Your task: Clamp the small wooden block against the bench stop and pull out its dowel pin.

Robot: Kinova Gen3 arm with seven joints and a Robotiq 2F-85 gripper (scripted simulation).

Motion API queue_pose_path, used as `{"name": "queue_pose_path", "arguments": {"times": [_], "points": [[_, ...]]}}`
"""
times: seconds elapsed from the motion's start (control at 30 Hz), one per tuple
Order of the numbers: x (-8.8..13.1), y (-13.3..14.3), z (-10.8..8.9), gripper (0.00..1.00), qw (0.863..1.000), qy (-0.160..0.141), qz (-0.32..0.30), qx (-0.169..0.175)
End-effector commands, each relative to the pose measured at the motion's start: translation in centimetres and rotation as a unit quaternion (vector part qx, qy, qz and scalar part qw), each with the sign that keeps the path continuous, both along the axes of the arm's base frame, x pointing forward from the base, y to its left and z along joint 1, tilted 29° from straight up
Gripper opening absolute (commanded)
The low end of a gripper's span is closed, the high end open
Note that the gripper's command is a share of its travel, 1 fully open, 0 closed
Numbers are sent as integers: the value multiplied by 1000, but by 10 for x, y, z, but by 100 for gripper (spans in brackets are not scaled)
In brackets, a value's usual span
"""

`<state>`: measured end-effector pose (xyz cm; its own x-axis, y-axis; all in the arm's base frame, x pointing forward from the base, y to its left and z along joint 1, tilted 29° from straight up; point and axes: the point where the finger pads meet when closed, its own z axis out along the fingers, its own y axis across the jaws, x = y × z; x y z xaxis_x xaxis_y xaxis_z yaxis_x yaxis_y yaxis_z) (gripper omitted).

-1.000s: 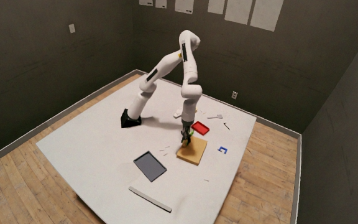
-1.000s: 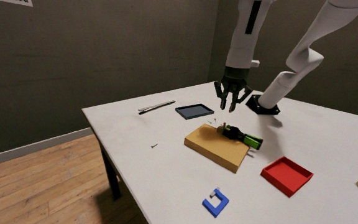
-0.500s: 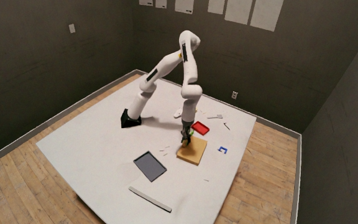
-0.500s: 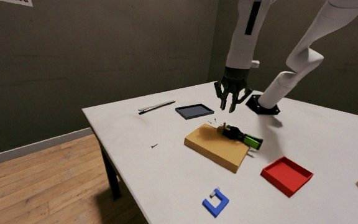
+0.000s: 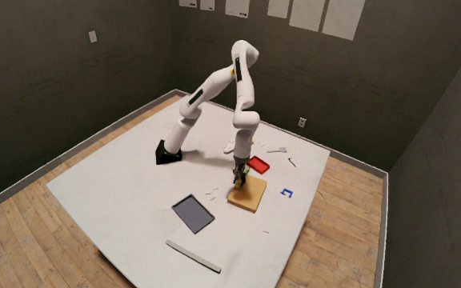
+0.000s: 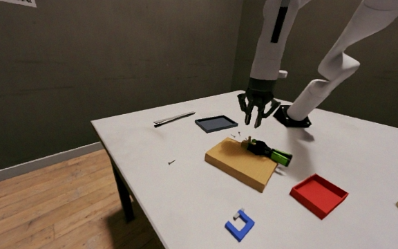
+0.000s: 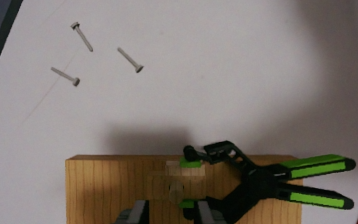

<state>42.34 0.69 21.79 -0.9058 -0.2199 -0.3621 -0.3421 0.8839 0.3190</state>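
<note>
The bench board (image 5: 250, 194) (image 6: 237, 162) (image 7: 100, 187) carries the small wooden block (image 7: 156, 186) at its edge, beside the pale bench stop (image 7: 197, 171). The dowel pin (image 6: 249, 139) (image 7: 176, 192) stands upright in the block. The black and green spring clamp (image 6: 262, 149) (image 7: 260, 182) lies across them, one pad at the stop's outer side, the other at the block's opposite side. No loose thing shows between stop and block, though the seam is too small to judge. My gripper (image 6: 252, 124) (image 7: 171, 210) is partly open and empty, above the block and pin, not touching them.
A dark tray (image 5: 193, 214) (image 6: 216, 124), several loose screws (image 7: 82, 37) (image 6: 171, 162) and a long grey bar (image 5: 192, 256) lie around the board. A red tray (image 5: 258, 164) (image 6: 318, 195) and a blue C-shaped clamp (image 5: 287, 190) (image 6: 240, 226) lie on its other sides. The clamp's handles overhang the board.
</note>
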Motion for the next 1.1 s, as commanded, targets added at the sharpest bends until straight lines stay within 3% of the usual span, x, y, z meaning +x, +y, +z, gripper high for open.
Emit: {"name": "queue_pose_path", "arguments": {"times": [0.0,1.07], "points": [[0,3,-6,34,1000,1,1,0],[7,12,-24,34,1000,-1,1,0]]}}
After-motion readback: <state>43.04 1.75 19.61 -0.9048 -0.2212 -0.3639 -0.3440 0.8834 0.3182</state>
